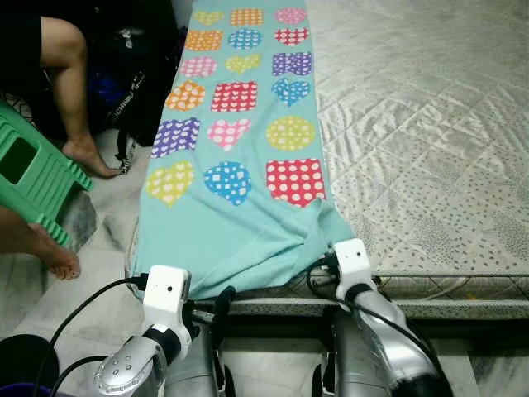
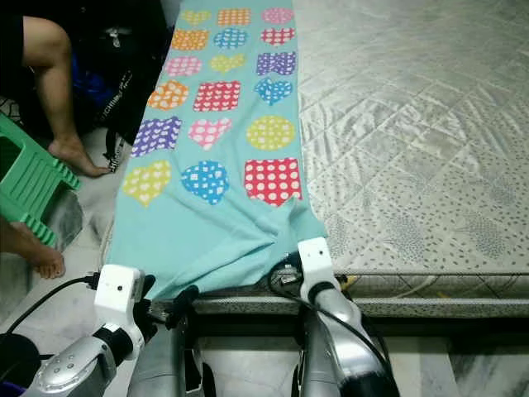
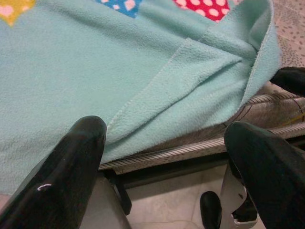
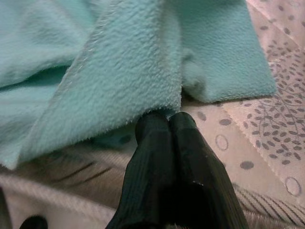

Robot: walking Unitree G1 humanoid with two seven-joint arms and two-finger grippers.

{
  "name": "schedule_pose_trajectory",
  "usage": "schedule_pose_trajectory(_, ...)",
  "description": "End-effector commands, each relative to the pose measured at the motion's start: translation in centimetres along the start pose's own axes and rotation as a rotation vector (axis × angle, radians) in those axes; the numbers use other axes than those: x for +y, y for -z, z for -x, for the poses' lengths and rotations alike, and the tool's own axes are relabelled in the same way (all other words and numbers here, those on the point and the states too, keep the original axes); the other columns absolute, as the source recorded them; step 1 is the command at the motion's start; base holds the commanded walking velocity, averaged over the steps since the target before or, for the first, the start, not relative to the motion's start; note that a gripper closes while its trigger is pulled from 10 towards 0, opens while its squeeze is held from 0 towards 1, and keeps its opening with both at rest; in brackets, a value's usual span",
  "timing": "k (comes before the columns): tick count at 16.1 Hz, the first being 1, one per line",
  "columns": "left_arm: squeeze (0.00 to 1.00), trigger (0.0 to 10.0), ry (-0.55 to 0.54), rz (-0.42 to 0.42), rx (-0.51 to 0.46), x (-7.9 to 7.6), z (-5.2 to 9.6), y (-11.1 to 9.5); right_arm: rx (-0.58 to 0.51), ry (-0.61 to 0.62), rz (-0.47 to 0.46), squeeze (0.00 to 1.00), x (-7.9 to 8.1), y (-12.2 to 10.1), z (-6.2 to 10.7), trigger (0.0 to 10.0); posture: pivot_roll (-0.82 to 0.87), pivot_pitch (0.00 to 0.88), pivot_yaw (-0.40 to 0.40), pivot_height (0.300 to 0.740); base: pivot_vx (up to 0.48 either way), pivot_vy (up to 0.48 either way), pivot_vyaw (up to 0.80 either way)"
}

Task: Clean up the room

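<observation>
My right hand (image 4: 167, 125) is clenched, fingertips pinching the teal blanket's (image 1: 248, 149) hem where it bunches at the near edge of the mattress (image 1: 421, 124). My left hand (image 3: 162, 157) hangs released, fingers spread just short of that same hem. The blanket lies lengthwise along the bed's left side; a person's bare feet (image 1: 87, 155) and a green stool (image 1: 33, 178) are on the floor nearby.

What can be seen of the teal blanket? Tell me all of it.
The teal blanket is soft fleece, printed with polka-dotted hearts, circles and squares in many colours. It lies spread lengthwise along the mattress's left edge, its near end bunched and overhanging. The right gripper pinches a fold at that hem; the left gripper is open before it.
</observation>
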State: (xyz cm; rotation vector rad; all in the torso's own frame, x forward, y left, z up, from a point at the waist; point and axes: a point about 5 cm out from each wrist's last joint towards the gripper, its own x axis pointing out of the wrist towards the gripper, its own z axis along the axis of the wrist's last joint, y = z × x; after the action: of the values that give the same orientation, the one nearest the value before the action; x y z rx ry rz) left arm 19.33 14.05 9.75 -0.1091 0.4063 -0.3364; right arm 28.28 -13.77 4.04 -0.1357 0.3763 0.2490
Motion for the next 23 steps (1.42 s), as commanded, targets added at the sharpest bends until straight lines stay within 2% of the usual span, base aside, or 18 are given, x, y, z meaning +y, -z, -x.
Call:
schedule_pose_trajectory(1,0.0,10.0,-0.002,-0.007,0.017,0.3,0.1,0.4,0.011,-0.035,-0.003,0.0,0.1,-0.5,0.9,0.0,0.04,0.139,0.056,0.57,0.0,0.0,0.0)
schedule_pose_trajectory(4,0.0,10.0,0.014,-0.013,0.022,0.3,-0.1,0.4,0.072,-0.127,0.024,0.0,0.3,-0.3,2.9,0.0,0.02,0.132,0.061,0.57,0.0,0.0,0.0)
schedule_pose_trajectory(6,0.0,10.0,0.021,-0.014,0.025,0.3,-0.2,0.4,0.091,-0.159,0.047,0.0,0.4,-0.2,3.3,0.0,0.02,0.128,0.062,0.57,0.0,0.0,0.0)
schedule_pose_trajectory(7,0.0,10.0,0.025,-0.015,0.025,0.2,-0.3,0.4,0.079,-0.158,0.114,0.0,0.3,-0.5,3.4,10.0,0.01,0.124,0.064,0.57,0.0,0.0,0.0)
schedule_pose_trajectory(8,0.0,10.0,0.029,-0.017,0.025,0.2,-0.5,0.4,0.067,-0.14,0.184,0.0,0.2,-1.0,3.3,10.0,0.01,0.121,0.065,0.57,0.0,0.0,0.0)
schedule_pose_trajectory(10,0.0,10.0,0.032,-0.02,0.024,0.2,-0.6,0.4,0.032,-0.107,0.192,0.0,0.1,-1.9,2.8,10.0,0.01,0.116,0.065,0.57,0.0,0.0,0.0)
schedule_pose_trajectory(11,0.0,10.0,0.032,-0.024,0.022,0.2,-0.6,0.3,0.015,-0.079,0.183,1.0,0.0,-2.5,2.6,10.0,0.01,0.115,0.067,0.57,0.0,0.0,0.0)
schedule_pose_trajectory(12,0.0,10.0,0.032,-0.024,0.022,0.2,-0.6,0.3,0.015,-0.079,0.183,1.0,0.0,-2.5,2.6,10.0,0.01,0.115,0.067,0.57,0.0,0.0,0.0)
schedule_pose_trajectory(15,0.0,10.0,0.013,-0.025,-0.005,0.5,-0.8,-0.1,-0.109,-0.01,0.091,1.0,0.9,-5.7,1.5,10.0,0.01,0.103,0.062,0.57,0.0,0.0,0.0)
schedule_pose_trajectory(16,0.0,10.0,0.011,-0.024,-0.01,0.5,-0.9,-0.2,-0.118,0.002,0.074,1.0,1.0,-5.9,1.4,10.0,0.01,0.103,0.062,0.57,0.0,0.0,0.0)
schedule_pose_trajectory(17,0.0,10.0,0.005,-0.019,-0.017,0.5,-1.0,-0.3,-0.143,0.045,0.002,1.0,1.3,-6.4,0.9,10.0,0.01,0.1,0.063,0.57,0.0,0.0,0.0)
schedule_pose_trajectory(19,0.0,10.0,0.006,-0.017,-0.013,0.4,-1.1,-0.2,-0.125,0.122,-0.091,1.0,1.5,-6.2,-0.2,10.0,0.01,0.097,0.064,0.57,0.0,0.0,0.0)
schedule_pose_trajectory(21,0.0,10.0,0.008,-0.017,-0.013,0.4,-1.2,-0.2,-0.111,0.14,-0.102,1.0,1.6,-5.9,-0.5,10.0,0.01,0.096,0.065,0.57,0.0,0.0,0.0)
schedule_pose_trajectory(23,0.0,10.0,0.016,-0.019,-0.016,0.2,-1.5,-0.3,-0.072,0.2,-0.07,1.0,1.9,-5.1,-2.0,10.0,0.01,0.097,0.07,0.57,0.0,0.0,0.0)
